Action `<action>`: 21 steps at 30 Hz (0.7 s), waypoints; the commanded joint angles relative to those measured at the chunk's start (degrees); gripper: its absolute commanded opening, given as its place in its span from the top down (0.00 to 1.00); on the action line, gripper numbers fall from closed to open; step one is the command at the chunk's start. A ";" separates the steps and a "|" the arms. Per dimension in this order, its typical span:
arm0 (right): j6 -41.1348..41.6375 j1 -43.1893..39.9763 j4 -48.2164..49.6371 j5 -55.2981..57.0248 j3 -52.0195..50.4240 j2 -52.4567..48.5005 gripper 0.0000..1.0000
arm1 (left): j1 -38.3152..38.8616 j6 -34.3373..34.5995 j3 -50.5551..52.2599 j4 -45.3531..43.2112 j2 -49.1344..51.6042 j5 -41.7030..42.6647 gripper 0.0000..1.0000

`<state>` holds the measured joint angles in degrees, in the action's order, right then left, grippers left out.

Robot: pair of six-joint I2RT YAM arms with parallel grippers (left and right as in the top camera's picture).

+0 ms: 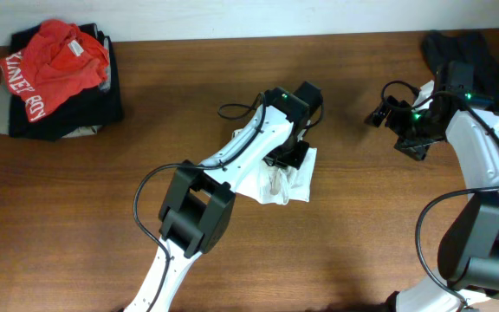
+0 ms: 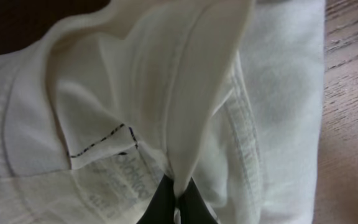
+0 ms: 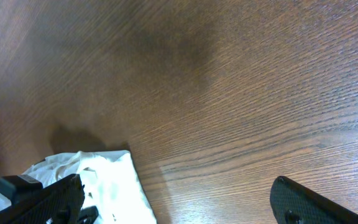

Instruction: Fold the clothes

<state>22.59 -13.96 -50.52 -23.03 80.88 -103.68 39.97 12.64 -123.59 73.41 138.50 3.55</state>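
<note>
While the left gripper (image 1: pixel 289 158) sits low over the T-shirt (image 1: pixel 286 180), its jaws are clamped together on a raised fold of the white cloth. The left wrist view shows this closely: the gripper (image 2: pixel 178 198) has its dark fingertips (image 2: pixel 160 204) meeting at the bottom of the picture, and the fold of the T-shirt (image 2: pixel 278 93) stands up from between them. Just beside the pinch lies a label (image 2: pixel 123 177) with grey lettering too blurred to read, and a line of dark dashed stitching runs above it.

The T-shirt is a small crumpled heap near the middle of the table (image 1: pixel 76 225), a little toward the right edge and well clear of the front and back edges.

The right gripper (image 1: pixel 412 143) hangs over bare wood to the right of the heap, apart from it. Its jaws stand wide — in the right wrist view the gripper (image 3: pixel 179 208) holds nothing, with one finger at each lower corner and the T-shirt (image 3: pixel 114 186) at lower left.

At the back left corner a red shirt (image 1: pixel 55 65) lies on a dark pile (image 1: pixel 72 117). A dark garment (image 1: pixel 492 52) lies at the back right corner.
</note>
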 commanded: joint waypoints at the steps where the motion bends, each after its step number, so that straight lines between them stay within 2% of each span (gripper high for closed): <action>1: 0.37 -0.17 0.00 0.35 1.05 0.24 0.01 | 0.17 -0.72 -4.72 2.34 0.24 -0.46 0.99; 6: 0.37 -0.15 0.00 0.35 1.05 0.24 0.01 | 0.26 -0.70 -10.67 5.95 0.24 -1.03 0.99; 13: 0.37 -0.17 0.00 0.35 1.05 0.24 0.01 | 1.11 -0.24 -10.32 6.19 0.98 -0.74 0.96; 21: 0.37 -0.17 0.00 0.35 1.05 0.24 0.01 | 3.56 -0.26 -10.27 4.15 6.03 3.98 0.95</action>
<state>22.55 -13.96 -50.52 -23.03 80.88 -103.68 42.00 12.67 -133.10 79.09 140.55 4.21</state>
